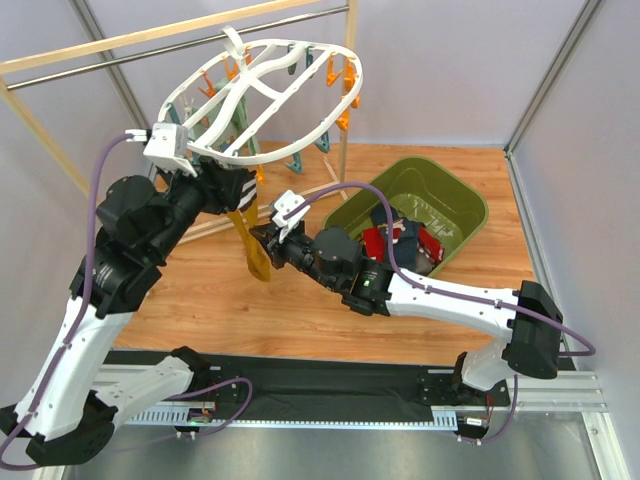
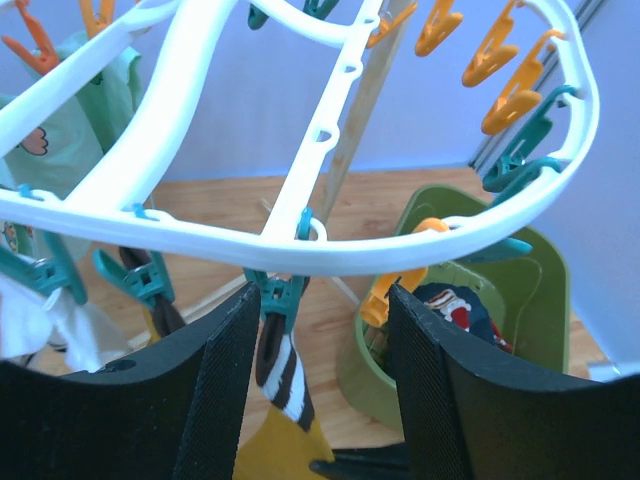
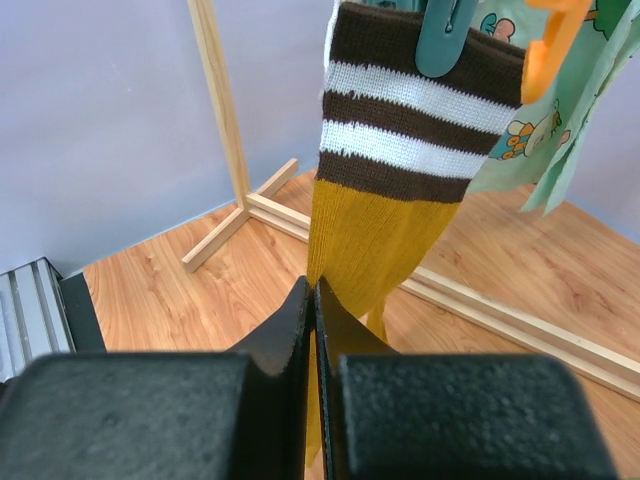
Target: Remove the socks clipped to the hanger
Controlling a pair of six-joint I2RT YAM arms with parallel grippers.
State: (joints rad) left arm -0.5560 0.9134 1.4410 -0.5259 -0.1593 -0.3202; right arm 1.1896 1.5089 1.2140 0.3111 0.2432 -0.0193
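Note:
The white oval hanger (image 1: 262,88) hangs from the rail with orange and teal clips around its rim (image 2: 200,236). A mustard sock (image 1: 256,258) with a brown and white striped cuff (image 3: 410,130) hangs from a teal clip (image 2: 280,300). My left gripper (image 2: 320,305) is open just under the rim, and that clip sits between its fingers, close to the left finger (image 2: 215,390). My right gripper (image 3: 315,292) is shut on the sock's mustard part (image 3: 385,240), lower down. Mint green printed socks (image 3: 545,130) hang beside it.
An olive green bin (image 1: 455,195) at the right holds several socks, red and dark blue among them. The wooden and metal rail frame (image 1: 150,40) stands behind, and its wooden foot bars (image 3: 250,205) lie on the floor. White fabric (image 2: 60,335) hangs at the left of the hanger.

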